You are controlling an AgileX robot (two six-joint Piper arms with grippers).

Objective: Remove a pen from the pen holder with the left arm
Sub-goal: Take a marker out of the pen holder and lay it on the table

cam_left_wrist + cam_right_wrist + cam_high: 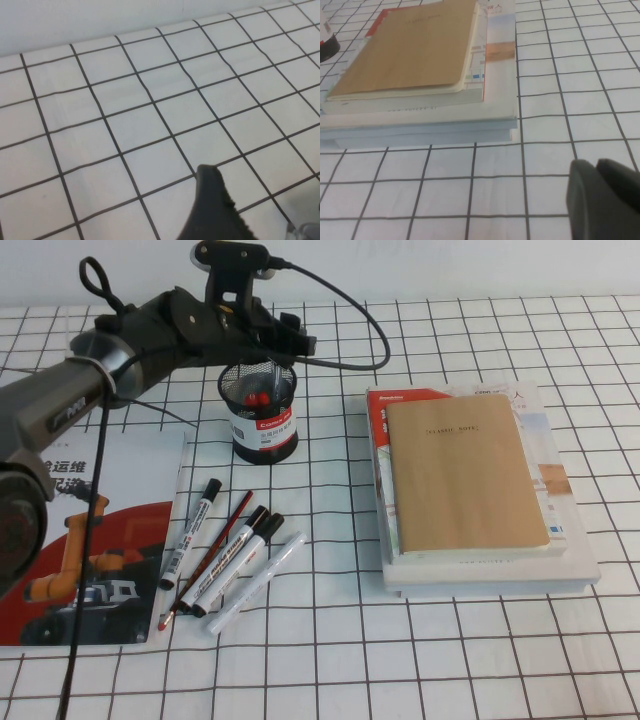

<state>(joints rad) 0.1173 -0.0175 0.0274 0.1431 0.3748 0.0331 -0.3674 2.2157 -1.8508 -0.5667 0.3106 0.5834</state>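
Left gripper (290,343) hangs empty, jaws wide, just above the far rim of the pen holder (264,412), toward the tabletop's far edge. Red-capped pens (262,398) stand inside, just below the claw. Right gripper (598,200), fingers pressed together, sits low near the stack of books (420,75).
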